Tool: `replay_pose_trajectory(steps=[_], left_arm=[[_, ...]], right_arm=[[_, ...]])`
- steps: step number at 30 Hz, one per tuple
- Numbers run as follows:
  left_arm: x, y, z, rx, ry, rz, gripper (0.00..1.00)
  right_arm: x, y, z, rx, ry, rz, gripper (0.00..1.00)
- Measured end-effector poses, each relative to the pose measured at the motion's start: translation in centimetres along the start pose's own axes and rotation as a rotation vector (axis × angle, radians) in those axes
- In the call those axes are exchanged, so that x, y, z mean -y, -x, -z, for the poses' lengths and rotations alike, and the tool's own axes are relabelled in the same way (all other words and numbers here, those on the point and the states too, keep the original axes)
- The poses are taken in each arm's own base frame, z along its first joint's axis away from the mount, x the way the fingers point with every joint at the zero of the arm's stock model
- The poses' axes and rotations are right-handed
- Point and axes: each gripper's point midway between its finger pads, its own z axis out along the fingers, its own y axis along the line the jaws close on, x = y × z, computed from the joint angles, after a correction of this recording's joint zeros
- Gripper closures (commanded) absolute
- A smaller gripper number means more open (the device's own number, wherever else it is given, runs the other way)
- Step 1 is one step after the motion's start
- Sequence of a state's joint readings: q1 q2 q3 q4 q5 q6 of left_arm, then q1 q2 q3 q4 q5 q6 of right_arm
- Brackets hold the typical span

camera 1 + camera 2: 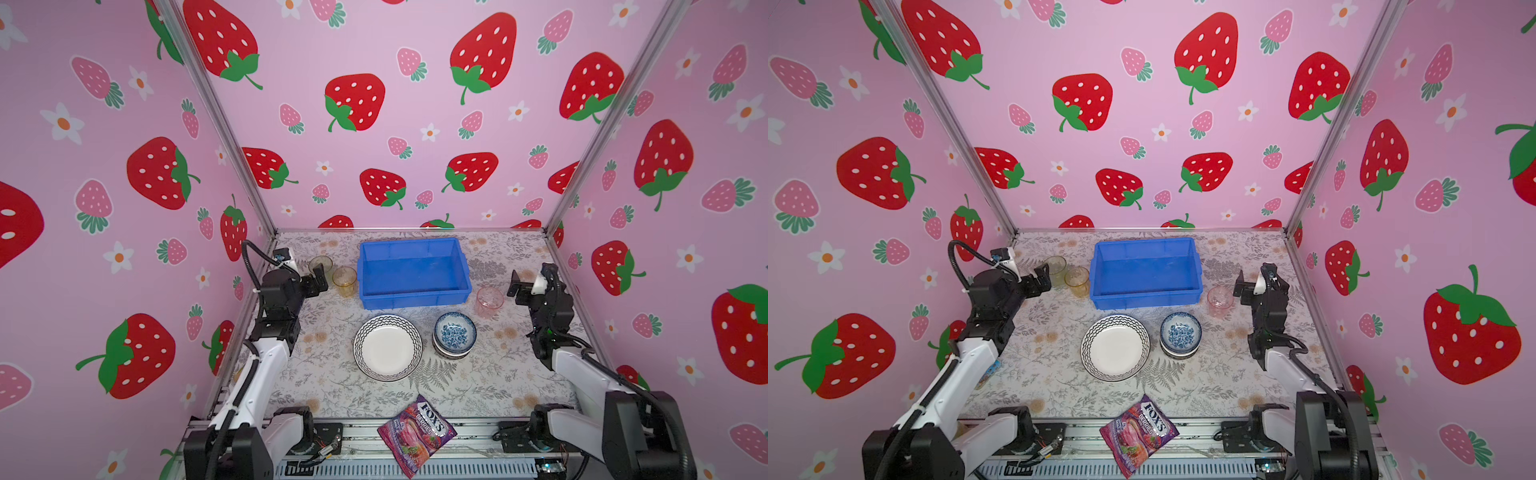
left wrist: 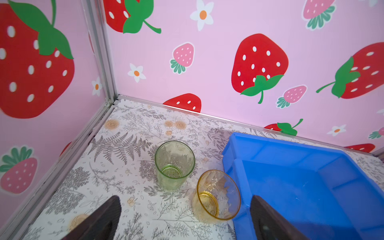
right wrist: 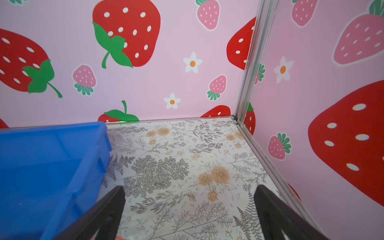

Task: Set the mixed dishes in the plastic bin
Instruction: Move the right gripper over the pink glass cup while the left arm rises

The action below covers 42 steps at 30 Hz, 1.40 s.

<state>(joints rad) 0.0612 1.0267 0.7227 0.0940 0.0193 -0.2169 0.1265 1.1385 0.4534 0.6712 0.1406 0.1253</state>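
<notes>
— What do both top views show that the wrist cameras miss?
— The whole desk (image 1: 328, 374). The plastic bin (image 1: 415, 300), bright blue and empty, sits at the back middle. In front of it lies the zigzag-rimmed plate (image 1: 387, 347). Just right of that, a blue-patterned bowl (image 1: 454, 332) tops a short stack of bowls (image 1: 453, 352). A pink glass (image 1: 489, 301) stands near the bin's front right corner. A purple candy bag (image 1: 417, 432) lies across the desk's near edge onto the metal rail (image 1: 361, 434).
— And the arms?
— The left claw (image 1: 318, 279) hangs by the green glass (image 1: 321, 264) and amber glass (image 1: 344, 280), left of the bin. The right claw (image 1: 517, 286) hangs right of the pink glass, apart from it. Neither holds anything.
— The left wrist view?
— It shows that claw spread wide, with its dark fingers (image 2: 106, 216) far apart. The green glass stands upright, apart from the bin. The amber glass is just beside the bin's wall, though contact cannot be told. This view takes in only that corner.
— The right wrist view?
— That claw is wide too, its fingers (image 3: 110, 212) over bare desk with the bin's corner to one side.
— The setting?
— A pale sheet (image 1: 478, 386) printed with grey ferns and tan roses covers the desk. Pink walls (image 1: 399, 124) with strawberries and white flowers close three sides, joined by aluminium posts (image 1: 232, 137).
</notes>
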Motion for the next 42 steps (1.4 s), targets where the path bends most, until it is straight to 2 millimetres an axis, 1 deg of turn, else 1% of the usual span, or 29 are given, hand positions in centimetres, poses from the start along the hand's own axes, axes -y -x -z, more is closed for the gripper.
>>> replay_pose_trajectory(steps=[2, 5, 8, 11, 15, 18, 21, 23, 25, 28, 34, 38, 42], left_arm=[[-0.5, 0.2, 1.3, -0.012, 0.036, 0.056, 0.01], [-0.8, -0.5, 2.5, -0.05, 0.057, 0.122, 0.01], [-0.9, -1.9, 3.0, -0.108, 0.063, 0.175, 0.01], [-0.8, -2.9, 3.4, -0.165, 0.072, 0.218, 0.01], [-0.3, -2.7, 4.1, -0.202, 0.062, 0.257, 0.01], [0.4, -2.2, 4.9, -0.212, 0.029, 0.283, 0.01], [1.1, -2.5, 5.8, -0.241, 0.004, 0.305, 0.01], [1.4, -3.0, 6.3, -0.282, 0.002, 0.314, 0.01], [1.7, -3.5, 6.7, -0.32, -0.006, 0.315, 0.01], [2.5, -4.5, 7.7, -0.371, -0.035, 0.314, 0.01], [3.9, -5.4, 10.0, -0.418, -0.11, 0.305, 0.01], [4.6, -5.7, 10.7, -0.436, -0.144, 0.304, 0.01], [5.0, -6.3, 11.0, -0.455, -0.159, 0.315, 0.01]], right_arm=[[-0.4, 1.5, -0.5, -0.037, 0.018, -0.024, 0.01], [-1.0, 3.0, -1.0, -0.096, 0.045, -0.051, 0.01], [-1.5, 3.2, -0.9, -0.161, 0.066, -0.077, 0.01], [-1.9, 2.2, -0.5, -0.245, 0.079, -0.098, 0.01], [-2.8, 1.4, 0.3, -0.348, 0.115, -0.112, 0.01], [-4.2, 1.5, 1.0, -0.397, 0.159, -0.108, 0.01], [-6.1, 1.2, 2.0, -0.455, 0.207, -0.084, 0.01], [-7.1, 0.5, 2.7, -0.51, 0.232, -0.066, 0.01], [-7.7, -0.4, 3.3, -0.56, 0.246, -0.044, 0.01], [-8.0, -1.9, 4.4, -0.631, 0.257, -0.019, 0.01], [-8.5, -3.3, 5.5, -0.695, 0.295, -0.009, 0.01], [-8.7, -3.8, 5.6, -0.715, 0.304, -0.011, 0.01], [-8.5, -5.6, 5.0, -0.777, 0.269, -0.014, 0.01]])
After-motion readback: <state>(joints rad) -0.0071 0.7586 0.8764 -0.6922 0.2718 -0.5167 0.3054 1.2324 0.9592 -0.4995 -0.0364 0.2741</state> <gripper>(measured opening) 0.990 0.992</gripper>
